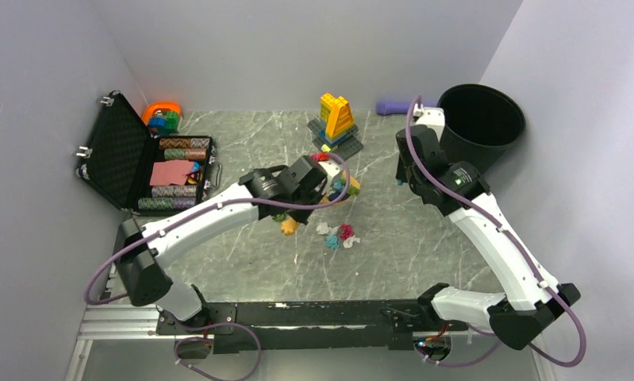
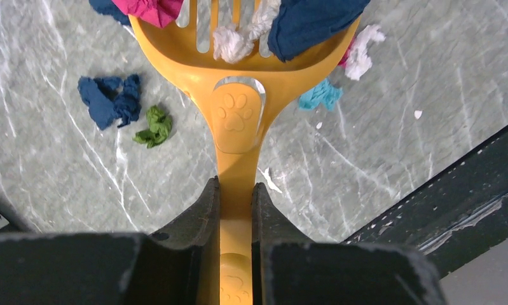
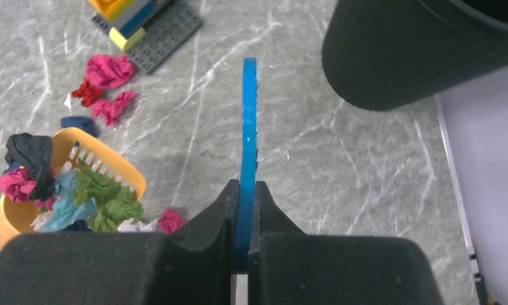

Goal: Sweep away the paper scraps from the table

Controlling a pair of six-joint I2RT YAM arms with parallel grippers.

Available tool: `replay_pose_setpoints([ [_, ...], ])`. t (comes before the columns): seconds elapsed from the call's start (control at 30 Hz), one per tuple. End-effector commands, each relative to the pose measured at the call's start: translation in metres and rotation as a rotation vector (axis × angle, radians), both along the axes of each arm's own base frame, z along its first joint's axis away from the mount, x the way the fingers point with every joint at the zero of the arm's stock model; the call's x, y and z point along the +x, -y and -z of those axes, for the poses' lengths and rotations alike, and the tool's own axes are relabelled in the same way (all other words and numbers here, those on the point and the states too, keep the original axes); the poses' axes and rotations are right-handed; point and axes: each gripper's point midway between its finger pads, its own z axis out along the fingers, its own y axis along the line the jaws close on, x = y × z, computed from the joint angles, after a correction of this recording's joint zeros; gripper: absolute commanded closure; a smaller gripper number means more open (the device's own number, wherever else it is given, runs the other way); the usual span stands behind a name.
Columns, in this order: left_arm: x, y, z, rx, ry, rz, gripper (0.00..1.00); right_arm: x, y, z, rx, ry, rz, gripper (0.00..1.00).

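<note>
pinching the handle of a yellow-orange scoop [image 2: 236,117] from both sides, the left gripper [image 2: 235,189] holds the slotted bowl out ahead of it over the table [image 2: 60,184]. the bowl carries a heap of paper scraps [image 3: 79,197]: green, teal, pink, black, white and dark blue wads piled against its rim. whether the bowl's lip touches the surface cannot be told. more scraps lie loose on the marble around the scoop: a dark blue wad [image 2: 108,101] with a green wad [image 2: 153,127] just beside it on one side of the handle, and a teal wad [image 2: 320,96] and a white wad [image 2: 364,47] near the other. the right wrist view shows a further group, pink wads [image 3: 108,71] and a small red wad [image 3: 86,93], close to the grey baseplate of a toy brick build [image 1: 337,119]. the right gripper [image 3: 243,188] is clamped on a thin blue blade [image 3: 248,114], seen edge-on with fine teeth along one side, sticking straight out from the fingers over bare table. a black bin [image 1: 480,119] stands in the far right corner, near that gripper. an open black case [image 1: 123,151] with poker chips [image 1: 182,144] sits at the left.
</note>
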Motion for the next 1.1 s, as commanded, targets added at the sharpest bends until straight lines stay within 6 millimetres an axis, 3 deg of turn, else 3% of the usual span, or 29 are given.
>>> replay_pose_setpoints([
  [0.0,0.012,0.025,-0.016,0.002,-0.006,0.043,1.00,-0.018,0.030,-0.001,0.053,0.056,0.187,1.00],
  [0.2,0.038,0.064,-0.030,-0.007,-0.001,0.054,1.00,-0.050,0.060,0.011,0.081,0.049,0.330,1.00],
  [0.3,0.047,0.081,-0.038,-0.022,0.007,0.071,1.00,-0.053,0.063,0.003,0.079,0.081,0.300,1.00],
  [0.43,0.056,0.098,-0.047,-0.038,0.016,0.089,1.00,-0.052,0.066,-0.026,0.067,0.147,0.264,1.00],
  [0.6,0.063,0.103,-0.048,-0.032,0.029,0.091,1.00,-0.049,0.073,-0.067,0.063,0.243,0.263,1.00],
  [0.73,0.063,0.104,-0.044,-0.024,0.022,0.095,1.00,-0.043,0.084,-0.105,0.040,0.344,0.312,1.00],
  [0.9,0.058,0.101,-0.037,-0.024,0.005,0.094,1.00,-0.021,0.100,-0.148,-0.045,0.474,0.435,1.00],
  [1.07,0.051,0.092,-0.029,-0.019,-0.010,0.083,1.00,0.022,0.120,-0.157,-0.123,0.493,0.532,1.00],
])
